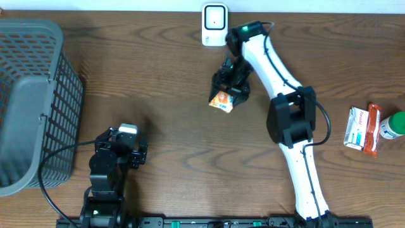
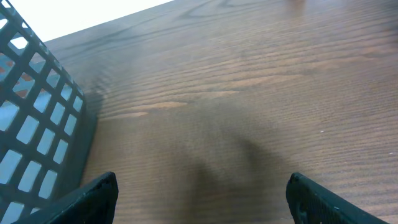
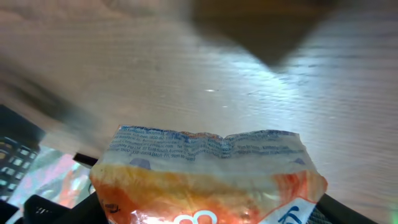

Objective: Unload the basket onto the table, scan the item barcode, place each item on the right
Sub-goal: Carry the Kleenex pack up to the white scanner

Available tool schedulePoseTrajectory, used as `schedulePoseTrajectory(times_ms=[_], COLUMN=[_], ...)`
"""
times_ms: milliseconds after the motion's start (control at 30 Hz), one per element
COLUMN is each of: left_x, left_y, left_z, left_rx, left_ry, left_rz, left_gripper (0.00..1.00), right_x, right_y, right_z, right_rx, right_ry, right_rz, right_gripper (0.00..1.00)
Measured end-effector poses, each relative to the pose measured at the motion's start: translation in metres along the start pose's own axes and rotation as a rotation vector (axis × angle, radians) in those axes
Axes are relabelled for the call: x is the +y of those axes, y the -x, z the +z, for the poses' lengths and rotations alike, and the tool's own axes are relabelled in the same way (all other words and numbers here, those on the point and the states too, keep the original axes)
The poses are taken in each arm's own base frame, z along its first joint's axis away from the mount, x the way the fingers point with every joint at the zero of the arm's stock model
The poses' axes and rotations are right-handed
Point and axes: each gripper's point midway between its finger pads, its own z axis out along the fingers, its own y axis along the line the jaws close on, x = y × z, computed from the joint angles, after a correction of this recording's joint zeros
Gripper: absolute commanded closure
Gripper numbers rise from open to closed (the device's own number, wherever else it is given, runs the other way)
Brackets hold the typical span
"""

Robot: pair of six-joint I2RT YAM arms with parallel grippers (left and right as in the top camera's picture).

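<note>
An orange and white snack packet (image 1: 221,101) (image 3: 205,177) hangs in my right gripper (image 1: 231,85) (image 3: 205,214), which is shut on it, in front of the white barcode scanner (image 1: 214,24) at the table's far edge. In the right wrist view the packet fills the space between the fingers, its printed top seam facing away. My left gripper (image 1: 126,142) (image 2: 199,199) stands open and empty over bare wood near the front left; its black fingertips (image 2: 93,196) sit at the frame's bottom corners.
A grey mesh basket (image 1: 31,101) (image 2: 31,124) stands at the left edge, close to the left gripper. At the far right lie a white box (image 1: 359,128), an orange packet (image 1: 374,130) and a green-capped bottle (image 1: 393,125).
</note>
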Motion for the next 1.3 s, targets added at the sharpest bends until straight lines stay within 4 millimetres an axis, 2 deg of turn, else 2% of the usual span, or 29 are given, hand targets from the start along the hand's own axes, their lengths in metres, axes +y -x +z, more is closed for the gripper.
schedulePoseTrajectory(times_ms=[300, 500, 667, 900, 1133, 1233, 1300], left_x=[0.000, 0.000, 0.000, 0.000, 0.000, 0.000, 0.000], left_y=[0.000, 0.000, 0.000, 0.000, 0.000, 0.000, 0.000], left_z=[0.000, 0.000, 0.000, 0.000, 0.000, 0.000, 0.000], left_rx=[0.000, 0.000, 0.000, 0.000, 0.000, 0.000, 0.000], left_ry=[0.000, 0.000, 0.000, 0.000, 0.000, 0.000, 0.000], left_rz=[0.000, 0.000, 0.000, 0.000, 0.000, 0.000, 0.000], left_gripper=[0.13, 0.13, 0.13, 0.13, 0.13, 0.13, 0.13], right_x=[-0.003, 0.007, 0.028, 0.058, 0.070, 0.092, 0.107], right_y=[0.011, 0.046, 0.077, 0.118, 0.167, 0.178, 0.179], right_z=[-0.001, -0.007, -0.025, -0.081, -0.140, -0.166, -0.176], right_rx=[-0.048, -0.200, -0.355, -0.653, -1.027, -1.200, -1.281], right_ry=[-0.021, -0.010, 0.037, 0.051, -0.079, -0.136, -0.162], right_rz=[-0.026, -0.094, -0.146, -0.236, -0.300, -0.376, -0.411], right_gripper=[0.40, 0.37, 0.34, 0.31, 0.28, 0.28, 0.27])
